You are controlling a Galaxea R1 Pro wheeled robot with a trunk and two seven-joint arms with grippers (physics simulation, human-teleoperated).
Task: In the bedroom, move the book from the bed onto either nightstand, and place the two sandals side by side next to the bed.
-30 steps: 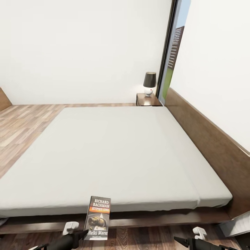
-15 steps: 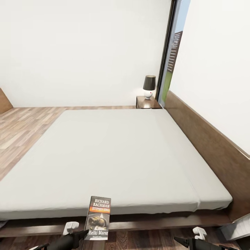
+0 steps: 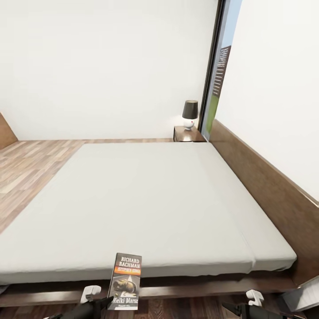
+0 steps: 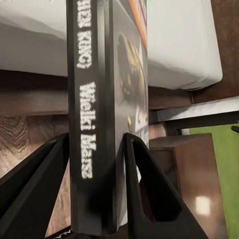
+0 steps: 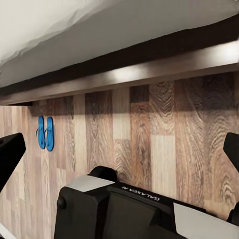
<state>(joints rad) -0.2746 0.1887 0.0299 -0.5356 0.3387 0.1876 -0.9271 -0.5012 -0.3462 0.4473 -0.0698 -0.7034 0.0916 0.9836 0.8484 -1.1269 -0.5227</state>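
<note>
Left gripper (image 4: 94, 199) clamped on upright book (image 4: 107, 99), right gripper (image 5: 119, 149) spread wide, sandals (image 5: 45, 133) side by side beside bed (image 3: 146, 199)

My left gripper (image 4: 94, 194) holds the book (image 3: 125, 281) upright before the bed's (image 3: 146, 208) near edge. A nightstand (image 3: 188, 134) with a lamp (image 3: 190, 114) stands beyond the bed. Two sandals (image 5: 45, 133) lie side by side on the floor (image 5: 164, 144) beside the bed.

lamp (image 3: 190, 113) | black shade, white base | window (image 3: 220, 66) | fence, grass outside
</note>
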